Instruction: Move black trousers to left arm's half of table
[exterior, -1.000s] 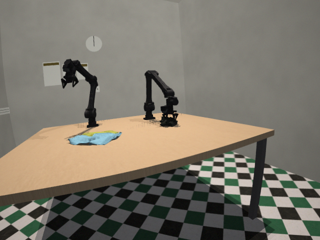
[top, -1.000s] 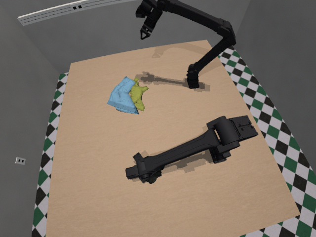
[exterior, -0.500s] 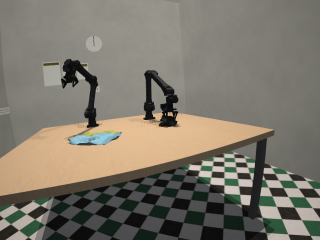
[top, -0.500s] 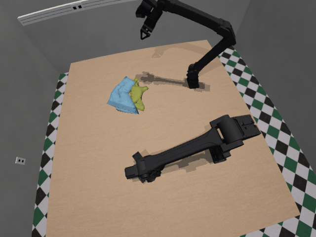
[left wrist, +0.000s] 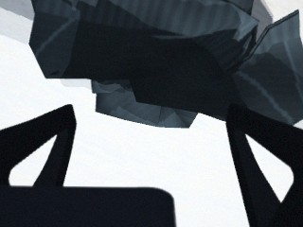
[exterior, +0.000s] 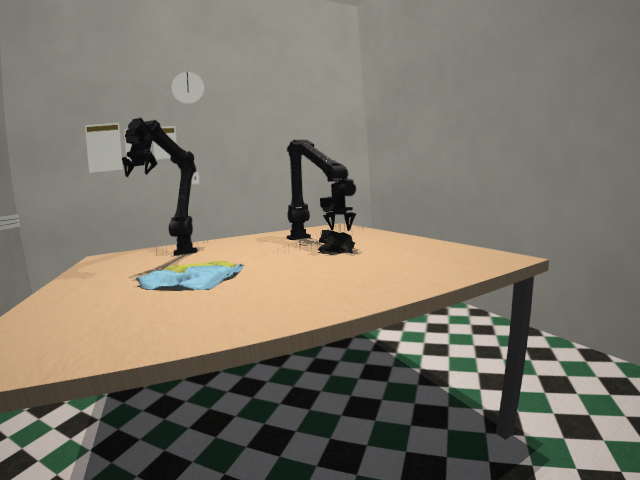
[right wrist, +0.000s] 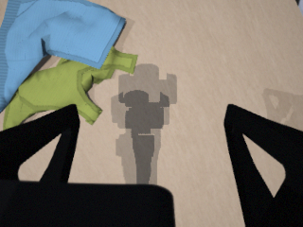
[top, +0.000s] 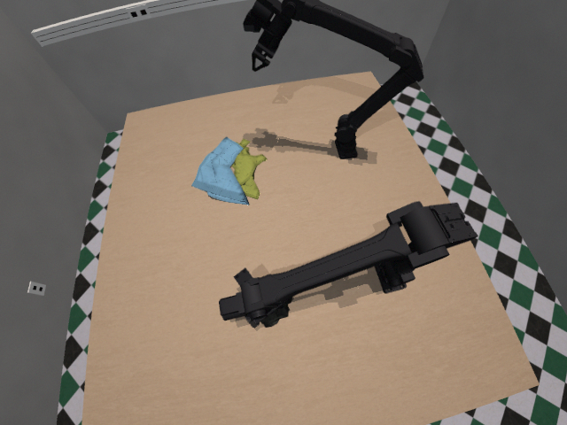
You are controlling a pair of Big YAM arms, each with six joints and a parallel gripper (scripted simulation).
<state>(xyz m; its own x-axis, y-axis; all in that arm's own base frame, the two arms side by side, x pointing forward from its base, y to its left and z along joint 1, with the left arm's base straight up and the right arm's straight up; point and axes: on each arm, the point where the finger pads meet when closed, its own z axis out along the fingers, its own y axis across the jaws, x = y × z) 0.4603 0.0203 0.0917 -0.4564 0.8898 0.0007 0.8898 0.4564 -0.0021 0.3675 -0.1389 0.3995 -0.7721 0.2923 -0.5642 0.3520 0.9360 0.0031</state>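
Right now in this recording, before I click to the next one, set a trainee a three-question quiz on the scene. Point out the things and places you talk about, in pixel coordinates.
1. True or false: the left gripper point(exterior: 339, 227) point(left wrist: 151, 113) is shut on the black trousers point(exterior: 336, 241) point(left wrist: 156, 57).
2. Multiple choice: what partly covers the yellow-green garment point(top: 246, 166) point(exterior: 206, 266) point(right wrist: 52, 87)? A) the black trousers B) the light blue garment C) the right gripper point(exterior: 139, 171) point(right wrist: 151, 113)
3. Fill in: the right gripper's fingers stand ____.
Key: 1 false; 2 B; 3 open

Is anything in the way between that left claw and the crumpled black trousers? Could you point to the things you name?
Nothing visible stands between the open left gripper point(exterior: 339, 228) point(left wrist: 151, 115) and the crumpled black trousers point(exterior: 337, 242) point(left wrist: 161, 57); they lie on the table just below its fingers.
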